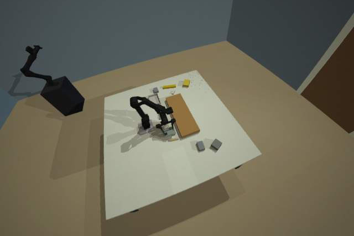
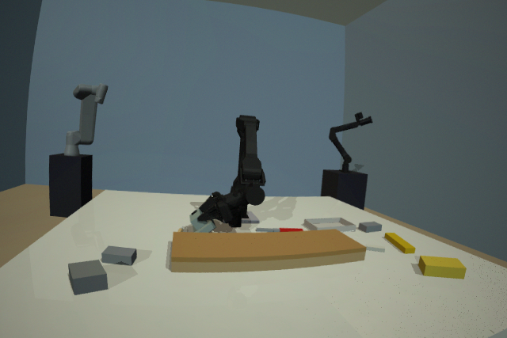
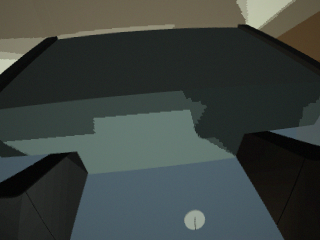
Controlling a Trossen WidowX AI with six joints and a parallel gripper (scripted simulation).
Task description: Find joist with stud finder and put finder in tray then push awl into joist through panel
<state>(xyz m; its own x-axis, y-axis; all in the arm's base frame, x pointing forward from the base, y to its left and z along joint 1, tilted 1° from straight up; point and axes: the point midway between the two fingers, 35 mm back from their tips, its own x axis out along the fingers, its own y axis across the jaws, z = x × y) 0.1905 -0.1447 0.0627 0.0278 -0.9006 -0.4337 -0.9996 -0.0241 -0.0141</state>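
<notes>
The pale green-grey stud finder (image 1: 169,132) (image 2: 203,226) (image 3: 145,72) is between the fingers of my gripper (image 1: 168,130) (image 2: 201,219) (image 3: 160,136), which is shut on it. It looks tilted in the exterior view and fills the wrist view. It is beside the near-left end of the orange-brown floor panel (image 1: 185,114) (image 2: 261,247) (image 3: 306,42), low over the table. Its underside is hidden. The white-rimmed tray (image 1: 158,98) (image 2: 327,228) looks empty. A red-handled tool (image 2: 291,229) lies behind the panel; I cannot tell if it is the awl. The joist is hidden.
A tan rod (image 1: 173,139) lies close to the stud finder. Two grey blocks (image 1: 200,145) (image 1: 216,144) lie beyond the panel's near end. Another grey block (image 1: 155,89) (image 2: 370,226), a yellow bar (image 1: 169,86) (image 2: 399,242) and a yellow block (image 1: 186,83) (image 2: 442,267) lie past its other end.
</notes>
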